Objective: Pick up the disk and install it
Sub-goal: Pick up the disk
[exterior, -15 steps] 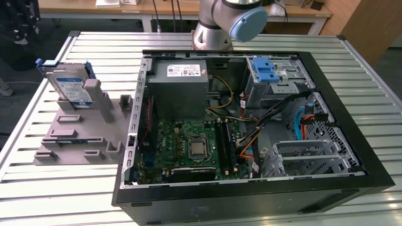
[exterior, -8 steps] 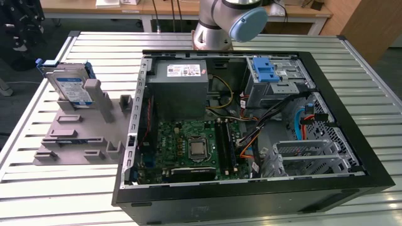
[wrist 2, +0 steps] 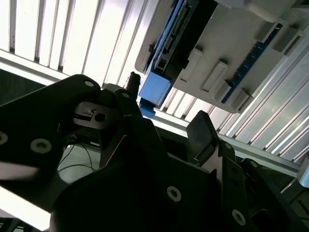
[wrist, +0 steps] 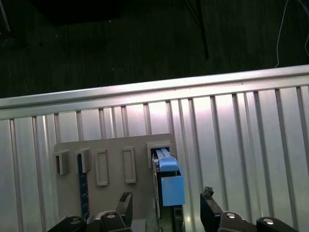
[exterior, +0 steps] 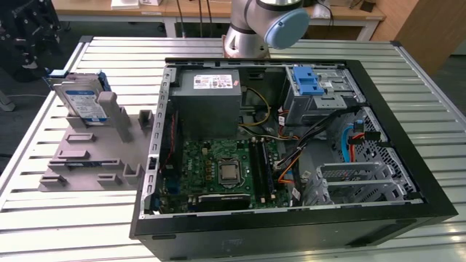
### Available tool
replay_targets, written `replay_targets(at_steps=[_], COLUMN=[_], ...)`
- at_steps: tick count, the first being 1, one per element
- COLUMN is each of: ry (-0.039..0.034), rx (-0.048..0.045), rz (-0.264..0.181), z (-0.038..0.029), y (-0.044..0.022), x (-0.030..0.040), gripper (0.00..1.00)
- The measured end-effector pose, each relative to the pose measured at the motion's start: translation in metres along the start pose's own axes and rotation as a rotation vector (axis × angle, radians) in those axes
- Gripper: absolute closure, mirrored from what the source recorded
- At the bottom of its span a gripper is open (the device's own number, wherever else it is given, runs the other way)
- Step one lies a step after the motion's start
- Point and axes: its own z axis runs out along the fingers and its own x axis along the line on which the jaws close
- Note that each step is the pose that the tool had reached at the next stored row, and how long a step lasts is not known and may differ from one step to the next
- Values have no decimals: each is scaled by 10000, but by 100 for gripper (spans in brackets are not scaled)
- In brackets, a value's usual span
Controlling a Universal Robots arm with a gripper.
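Nothing is picked up yet: the disk stands upright in its grey holder, at the exterior view's left of the open computer case. Your jaws are apart and empty, the disk's blue end between them in the first wrist view. Everything rests on a slatted metal counter, with wooden desks beyond.

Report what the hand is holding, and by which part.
Nothing is held. The hand is open and empty; the disk stands ungripped in its grey holder.
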Motion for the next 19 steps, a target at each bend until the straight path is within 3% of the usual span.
replay_targets(at_steps=[5, 13, 19], ry=[-12, -6, -8], rx=[98, 95, 98], rz=[-37, -321, -321], z=[79, 195, 213], y=[6, 16, 17], x=[3, 5, 5], gripper=[34, 34, 34])
